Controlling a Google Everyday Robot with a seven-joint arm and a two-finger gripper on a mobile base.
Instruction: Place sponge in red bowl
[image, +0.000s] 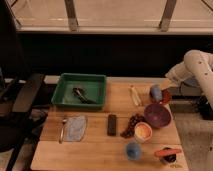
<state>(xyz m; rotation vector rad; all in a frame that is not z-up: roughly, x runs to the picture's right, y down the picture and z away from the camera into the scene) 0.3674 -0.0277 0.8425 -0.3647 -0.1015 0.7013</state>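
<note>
The small red bowl (165, 97) sits at the table's right edge, just behind the larger purple bowl (158, 115). A blue-grey sponge (155, 92) is at the red bowl's left rim and hides part of it. My gripper (161, 86) reaches down from the white arm (196, 64) on the right and is still well above the table, short of the sponge. I cannot tell whether the sponge rests in the bowl or stands beside it.
A green tray (65, 97) with a dark utensil stands at the back left. A cloth (76, 127) and a spoon (62, 131) lie front left. A dark bar (112, 124), grapes (132, 124), a pale bowl (143, 131), a blue cup (132, 150) and an orange item (167, 152) lie in front.
</note>
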